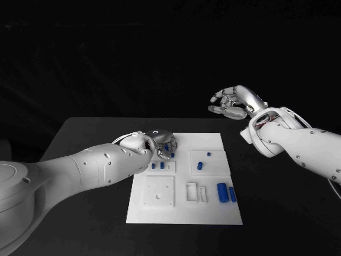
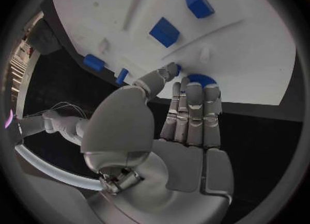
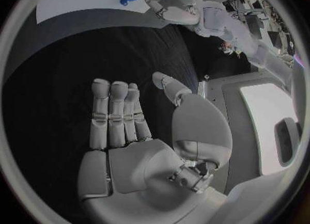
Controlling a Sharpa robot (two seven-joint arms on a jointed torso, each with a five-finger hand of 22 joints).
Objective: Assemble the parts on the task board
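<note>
Our left hand (image 1: pixel 156 144) reaches for a round blue part (image 2: pixel 201 80) at the task board's (image 1: pixel 217 210) upper-left corner, right hand (image 1: pixel 236 102) released upper right; we'd lift it straight, slowly.

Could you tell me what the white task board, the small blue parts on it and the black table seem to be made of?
White flat task board: probably matte plastic, with even colour, no glare and crisp moulded recesses. Small blue parts: likely smooth plastic, uniformly coloured with a faint sheen; the blocks have sharp edges. Black table: dull, non-reflective surface; the material itself cannot be told.
</note>
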